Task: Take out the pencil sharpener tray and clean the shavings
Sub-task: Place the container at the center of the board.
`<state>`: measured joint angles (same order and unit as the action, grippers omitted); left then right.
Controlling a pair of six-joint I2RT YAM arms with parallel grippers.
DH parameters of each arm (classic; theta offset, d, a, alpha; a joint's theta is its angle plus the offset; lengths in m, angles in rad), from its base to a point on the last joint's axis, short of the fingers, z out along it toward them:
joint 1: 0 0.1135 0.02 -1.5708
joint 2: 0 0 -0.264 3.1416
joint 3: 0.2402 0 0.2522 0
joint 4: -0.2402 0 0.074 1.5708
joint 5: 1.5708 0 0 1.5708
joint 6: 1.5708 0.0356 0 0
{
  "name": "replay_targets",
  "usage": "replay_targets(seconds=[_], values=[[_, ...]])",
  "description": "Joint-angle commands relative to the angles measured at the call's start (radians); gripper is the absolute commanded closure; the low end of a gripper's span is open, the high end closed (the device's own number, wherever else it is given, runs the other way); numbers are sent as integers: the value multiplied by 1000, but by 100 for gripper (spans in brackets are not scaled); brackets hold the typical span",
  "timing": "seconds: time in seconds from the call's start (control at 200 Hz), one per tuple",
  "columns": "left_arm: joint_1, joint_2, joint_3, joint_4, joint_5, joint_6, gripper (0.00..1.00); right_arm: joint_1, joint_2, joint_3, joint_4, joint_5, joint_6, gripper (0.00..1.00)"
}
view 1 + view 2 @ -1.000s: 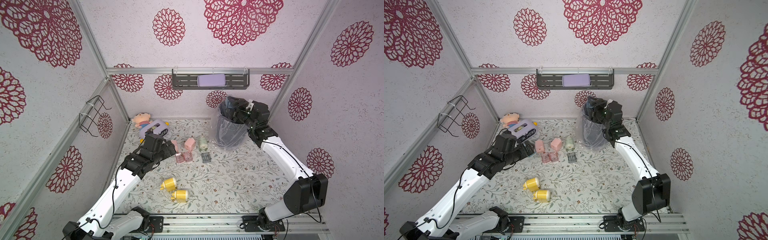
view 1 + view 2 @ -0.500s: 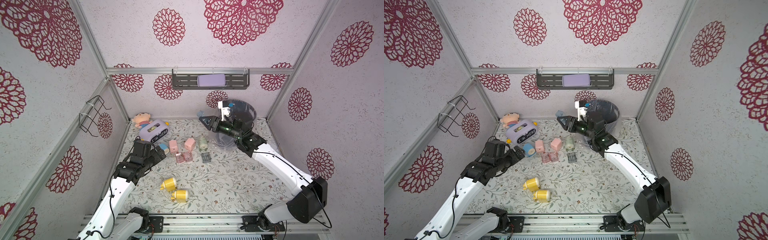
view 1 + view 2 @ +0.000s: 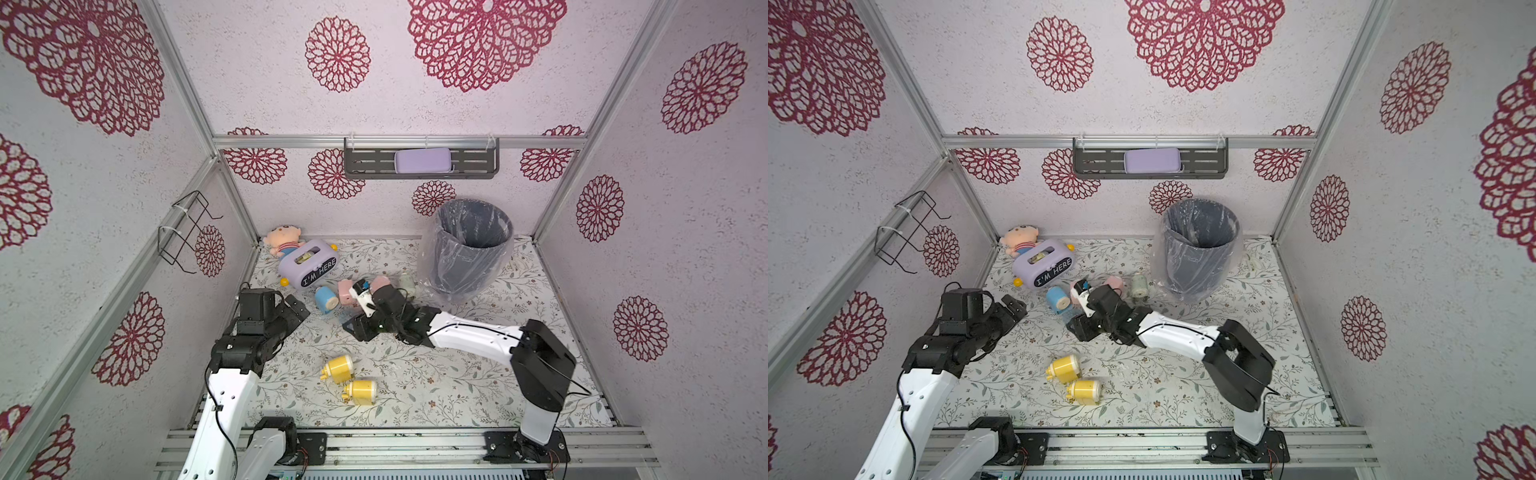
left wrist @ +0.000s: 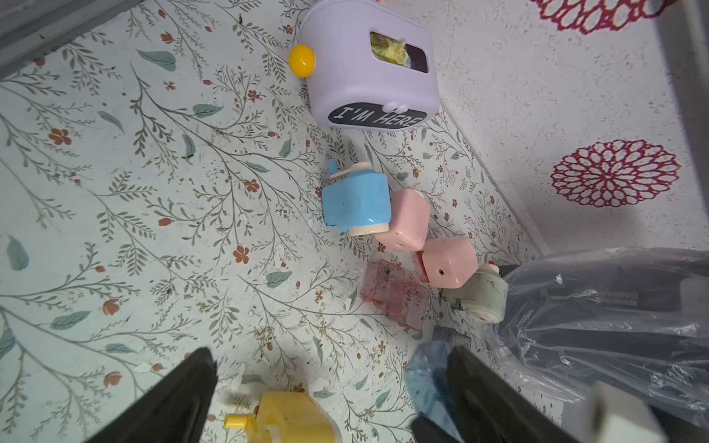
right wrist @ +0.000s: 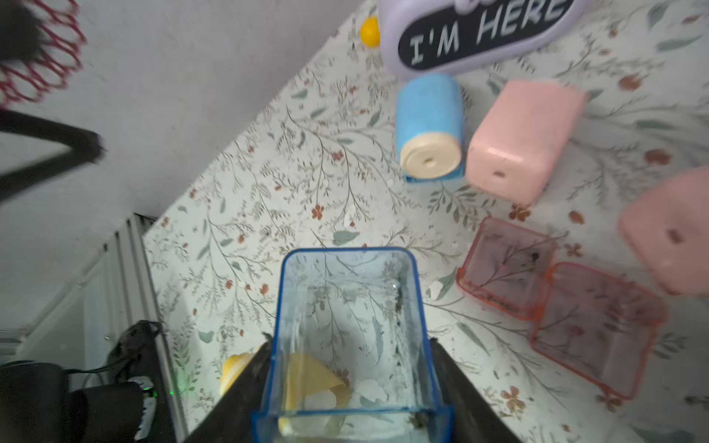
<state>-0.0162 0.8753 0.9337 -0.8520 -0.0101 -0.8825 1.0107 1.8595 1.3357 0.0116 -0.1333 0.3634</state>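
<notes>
My right gripper (image 5: 349, 353) is shut on the clear blue tray (image 5: 347, 307), one finger on each long side. A few dark specks cling inside the tray. In both top views this gripper (image 3: 352, 324) (image 3: 1077, 328) hangs low over the middle of the table, left of the bin. The blue pencil sharpener (image 3: 326, 299) (image 5: 429, 126) lies on its side just beyond it, by the purple box. My left gripper (image 3: 293, 309) (image 4: 330, 356) stands open and empty near the left wall, apart from the blue sharpener (image 4: 355, 201).
A grey bin (image 3: 469, 249) lined with clear plastic stands at the back right. Two pink sharpeners (image 4: 406, 220), two clear pink trays (image 5: 506, 268), a pale green sharpener (image 3: 407, 284), the purple "I'M HERE" box (image 3: 307, 264), a plush doll (image 3: 282, 241) and two yellow sharpeners (image 3: 338, 368) lie about.
My right gripper has come away from the bin, down and left to the table's middle, still holding the tray. My left arm has drawn back from the blue sharpener toward the left wall.
</notes>
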Motion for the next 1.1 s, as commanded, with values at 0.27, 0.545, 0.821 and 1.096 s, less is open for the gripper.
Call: replay_targets(seconds=[0.27, 0.545, 0.821, 1.096], values=[[48, -36, -18, -66, 14, 25, 2, 78, 323, 351, -197, 254, -59, 64], [51, 7, -31, -79, 41, 4, 3, 78, 472, 511, -268, 328, -76, 60], [50, 4, -74, -84, 110, -51, 3, 65, 576, 631, -309, 334, -83, 44], [38, 41, -48, -189, 147, -148, 3, 68, 455, 546, -219, 228, -109, 13]])
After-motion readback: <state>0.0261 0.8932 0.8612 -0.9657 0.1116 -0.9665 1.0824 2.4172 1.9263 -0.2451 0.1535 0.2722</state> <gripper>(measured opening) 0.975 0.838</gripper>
